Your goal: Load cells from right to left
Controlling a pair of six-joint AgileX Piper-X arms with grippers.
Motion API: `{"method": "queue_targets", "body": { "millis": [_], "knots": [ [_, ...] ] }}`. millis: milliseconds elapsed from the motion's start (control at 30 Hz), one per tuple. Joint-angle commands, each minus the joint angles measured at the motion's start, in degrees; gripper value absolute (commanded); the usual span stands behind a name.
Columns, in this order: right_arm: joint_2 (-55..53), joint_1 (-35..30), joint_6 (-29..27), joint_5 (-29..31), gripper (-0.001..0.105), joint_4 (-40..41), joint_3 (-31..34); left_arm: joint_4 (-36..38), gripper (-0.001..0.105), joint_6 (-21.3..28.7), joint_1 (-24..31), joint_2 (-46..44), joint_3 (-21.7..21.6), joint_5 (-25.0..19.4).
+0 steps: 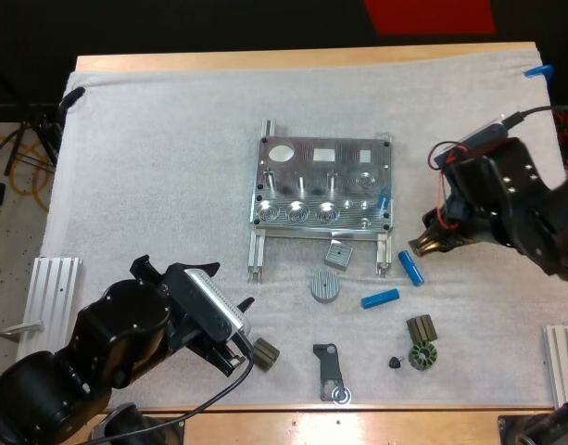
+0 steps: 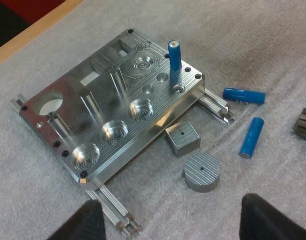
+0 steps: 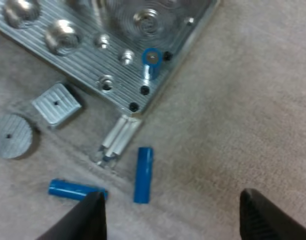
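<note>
The metal fixture (image 1: 321, 185) lies mid-mat, with one blue cell (image 1: 384, 199) standing upright in a hole near its right front corner. Two more blue cells (image 1: 410, 268) (image 1: 380, 298) lie loose on the mat in front of that corner. My right gripper (image 1: 425, 244) hovers just right of the nearer one; its wrist view shows the fingers (image 3: 88, 217) open, above the lying cell (image 3: 143, 174), with the upright cell (image 3: 151, 64) beyond. My left gripper (image 1: 242, 350) is open at the front left, facing the fixture (image 2: 113, 115) and its upright cell (image 2: 174, 56).
A grey square block (image 1: 337, 253) and a ribbed disc (image 1: 325, 286) sit before the fixture. A dark bracket (image 1: 330, 371), dark rotor parts (image 1: 421, 341) and a small cylinder (image 1: 265, 352) lie along the front. Aluminium rails (image 1: 52, 292) (image 1: 561, 352) flank the mat.
</note>
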Motion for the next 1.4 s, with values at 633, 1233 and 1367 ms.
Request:
{"method": "queue_targets", "body": {
  "millis": [633,1233,1367],
  "knots": [
    [-13.9,-0.3,1.3,-2.7,0.056,10.5,0.0,-4.1,0.057,8.7,-0.1,-0.1,-0.4,-0.8],
    [-22.5,-0.3,7.4,-6.7,0.056,16.8,0.5,-6.2,0.057,16.5,-0.1,2.1,-0.4,7.0],
    [-25.1,-0.3,8.7,-9.2,0.056,17.1,4.0,-6.2,0.057,16.5,-0.1,5.2,-0.4,11.6]
  ]
}}
